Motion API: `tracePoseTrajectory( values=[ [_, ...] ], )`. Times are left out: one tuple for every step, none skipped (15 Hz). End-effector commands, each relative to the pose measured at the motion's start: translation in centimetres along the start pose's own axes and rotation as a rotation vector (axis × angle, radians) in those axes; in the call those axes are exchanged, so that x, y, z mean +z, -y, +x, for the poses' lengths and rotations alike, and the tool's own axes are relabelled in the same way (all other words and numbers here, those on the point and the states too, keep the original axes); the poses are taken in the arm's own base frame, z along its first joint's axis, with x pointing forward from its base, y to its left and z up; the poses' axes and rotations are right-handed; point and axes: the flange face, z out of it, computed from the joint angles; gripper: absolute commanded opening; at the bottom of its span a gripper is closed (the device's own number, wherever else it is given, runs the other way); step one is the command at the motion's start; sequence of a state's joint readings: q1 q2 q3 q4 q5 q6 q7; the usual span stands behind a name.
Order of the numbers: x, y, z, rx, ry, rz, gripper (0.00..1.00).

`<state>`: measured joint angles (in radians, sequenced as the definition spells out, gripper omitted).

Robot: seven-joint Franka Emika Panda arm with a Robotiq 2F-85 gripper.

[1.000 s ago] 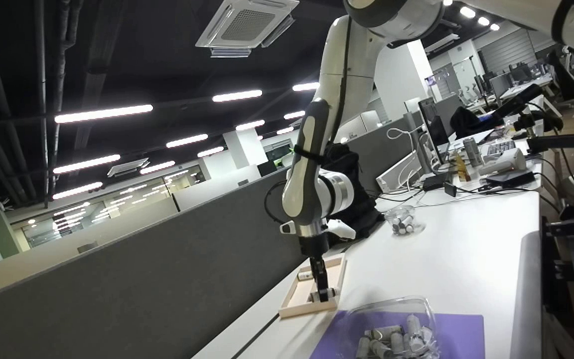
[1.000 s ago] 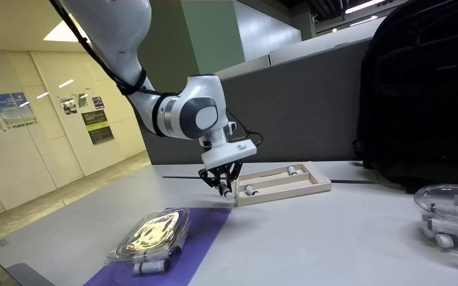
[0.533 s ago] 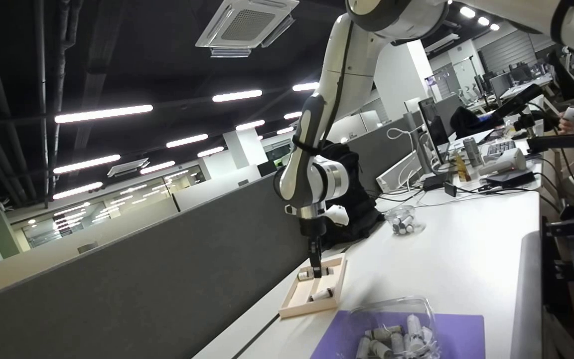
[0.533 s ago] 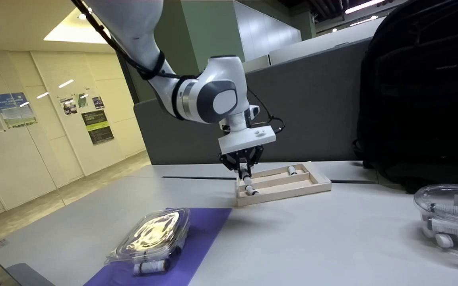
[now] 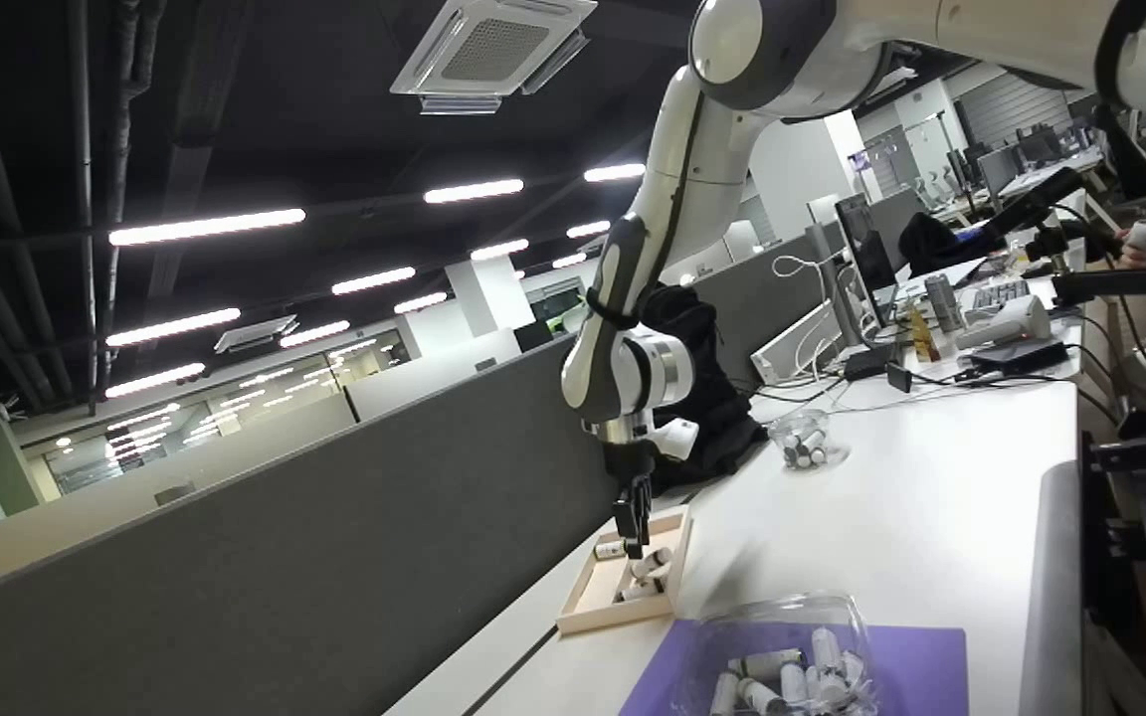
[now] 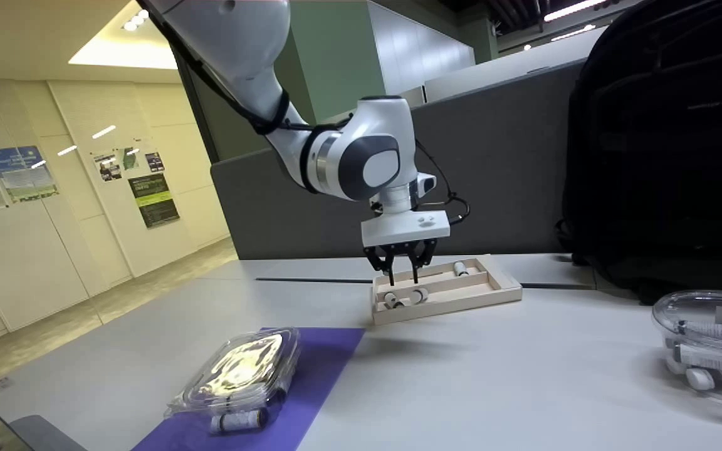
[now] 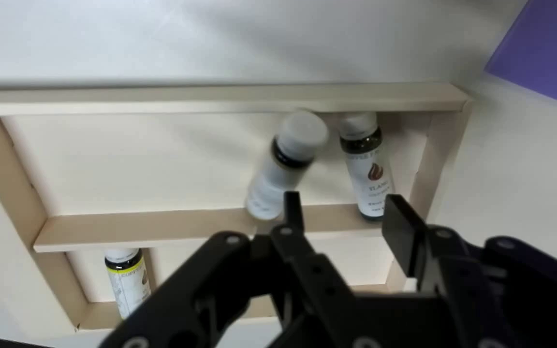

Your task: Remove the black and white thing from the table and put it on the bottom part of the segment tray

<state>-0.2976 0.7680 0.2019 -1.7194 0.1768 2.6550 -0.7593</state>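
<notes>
A black and white bottle (image 7: 278, 169) is in the segment tray (image 7: 211, 99), slanted in the compartment on the open-table side. It looks blurred; its lower end overlaps the divider in the wrist view, and I cannot tell if it rests on it. It also shows in both exterior views (image 5: 651, 563) (image 6: 419, 295). A similar bottle (image 7: 368, 166) lies beside it near the tray's end. A third bottle (image 7: 127, 280) lies in the other compartment. My gripper (image 7: 344, 203) is open and empty above the tray; its fingers show apart in an exterior view (image 6: 403, 280).
A clear plastic box with bottles (image 6: 242, 376) stands on the purple mat (image 6: 329, 357). A round clear tub with bottles (image 6: 712, 351) stands on the white table (image 6: 492, 376). A black backpack (image 6: 662, 156) and a grey partition (image 6: 492, 175) stand behind the tray.
My gripper was shut on a bottle by the tray's end; it moved over the tray and opened. That bottle now lies in the tray's compartment beside the other one.
</notes>
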Motion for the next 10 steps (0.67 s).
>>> tracePoseTrajectory(
  values=[
    [0.6, -0.7, 0.9, 0.065, 0.006, 0.013, 0.78],
    [0.6, -0.6, 1.0, 0.067, 0.005, 0.014, 0.85],
    [0.4, -0.4, 1.0, 0.067, 0.002, 0.013, 0.92],
    [0.1, 0.0, 1.0, 0.063, 0.000, 0.009, 0.99],
    [-0.4, 0.5, 1.1, 0.065, -0.007, 0.009, 1.00],
    [-1.2, 1.0, 1.3, 0.066, -0.010, 0.003, 1.00],
    [-1.8, 1.5, 1.5, 0.076, -0.012, 0.004, 1.00],
    [-2.7, 2.1, 1.7, 0.101, -0.022, -0.001, 1.00],
    [-3.5, 2.7, 2.0, 0.117, -0.027, -0.011, 1.00],
    [-4.5, 3.3, 2.1, 0.132, -0.029, -0.031, 1.00]
  ],
)
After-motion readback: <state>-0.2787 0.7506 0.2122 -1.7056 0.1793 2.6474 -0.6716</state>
